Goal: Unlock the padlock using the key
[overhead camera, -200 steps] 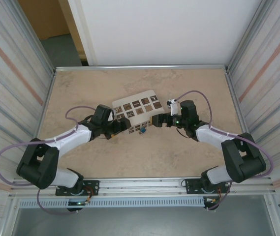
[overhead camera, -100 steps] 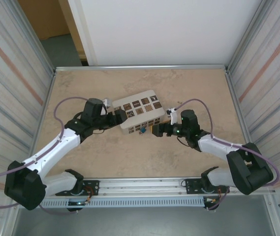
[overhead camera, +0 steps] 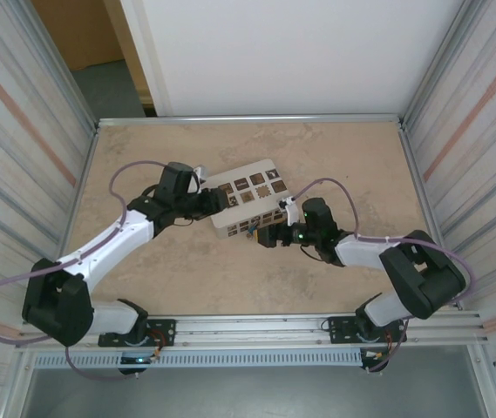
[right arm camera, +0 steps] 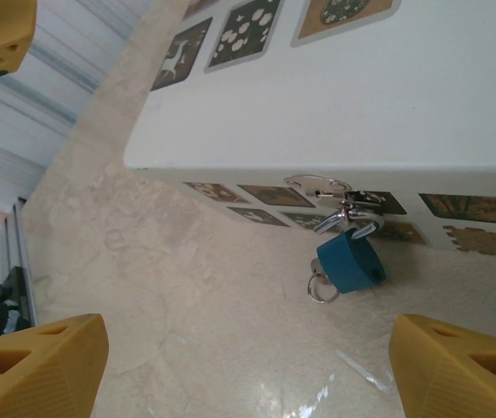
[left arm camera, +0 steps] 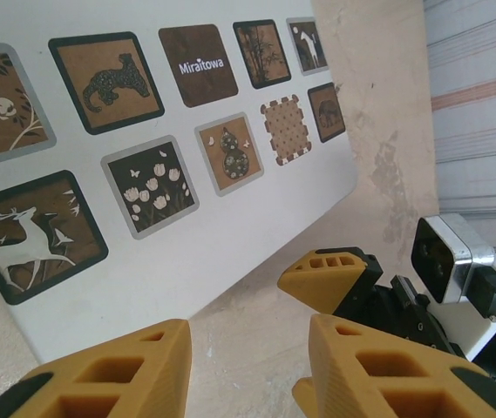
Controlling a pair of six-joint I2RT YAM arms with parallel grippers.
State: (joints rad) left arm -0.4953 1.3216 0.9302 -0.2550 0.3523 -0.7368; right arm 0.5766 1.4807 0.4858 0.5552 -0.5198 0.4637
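The blue padlock [right arm camera: 349, 261] hangs by its silver shackle from the hasp [right arm camera: 322, 185] on the front of the white picture box [overhead camera: 244, 202]. A key ring [right arm camera: 322, 288] pokes out beside its base, and the key itself is mostly hidden. In the top view the padlock [overhead camera: 253, 232] lies just left of my right gripper [overhead camera: 265, 236]. The right gripper [right arm camera: 248, 370] is open, and the padlock is ahead of its fingers [right arm camera: 38, 366], apart from them. My left gripper [overhead camera: 215, 202] is at the box's left end. The left gripper [left arm camera: 248, 348] is partly shut above it.
The box stands mid-table on the beige surface [overhead camera: 230, 279]. Metal walls close in the left and right sides, and a rail runs along the near edge [overhead camera: 248, 324]. The right gripper's yellow finger [left arm camera: 330, 277] and camera [left arm camera: 448, 252] sit close ahead of my left fingers.
My right gripper has slid left along the box's front toward the padlock. My left gripper has risen at the box's left end.
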